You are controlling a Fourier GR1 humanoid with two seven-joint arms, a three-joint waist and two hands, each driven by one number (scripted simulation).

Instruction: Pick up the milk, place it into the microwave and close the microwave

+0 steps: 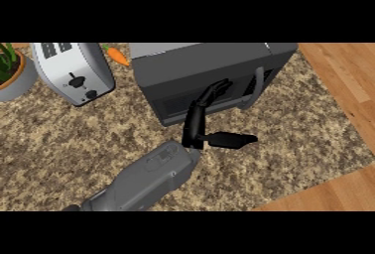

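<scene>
The microwave (209, 74) is the biggest thing here, a dark grey box standing at the back of the speckled counter (66, 144). Its door looks closed, with the pale handle (258, 84) lying along the right side of the front. The milk shows nowhere on the counter, so I judge that it is probably already inside, though the view does not let me confirm it. If this is right, the picking and the placing are done, and the closing is at its very end or finished.

Only one arm is visible, and I take it for the left hand (199, 119). Its fingers are straight and stretched up against the microwave door, holding nothing, while the thumb points to the right.

To the left stand a silver toaster (73, 69) and a plant pot (15, 74), with a carrot (117, 55) between the toaster and the microwave.
</scene>
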